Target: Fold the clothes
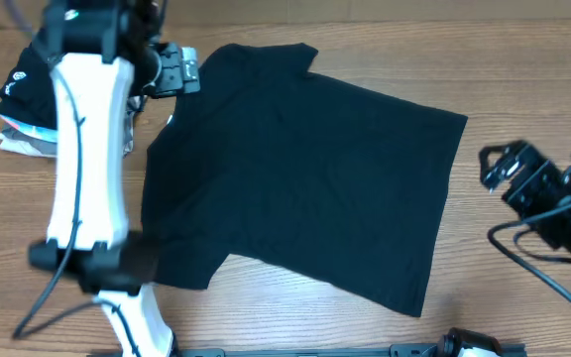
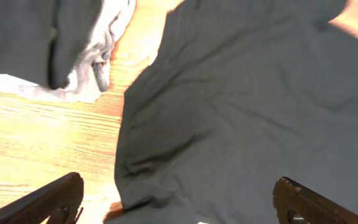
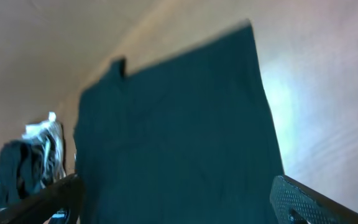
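The black short-sleeved shirt (image 1: 300, 169) lies spread flat on the wooden table, slightly rotated, collar end toward the far left. It also fills the left wrist view (image 2: 247, 112) and the right wrist view (image 3: 179, 137). My left gripper (image 1: 178, 71) hovers over the shirt's far left corner, open and empty, fingers wide apart (image 2: 179, 202). My right gripper (image 1: 499, 169) is just off the shirt's right edge, open and empty, raised above the table (image 3: 176, 199).
A pile of folded garments (image 1: 30, 109), black on top with a white logo, grey and white below, sits at the far left edge, beside my left arm. It shows in the left wrist view (image 2: 73, 56) and the right wrist view (image 3: 27, 165).
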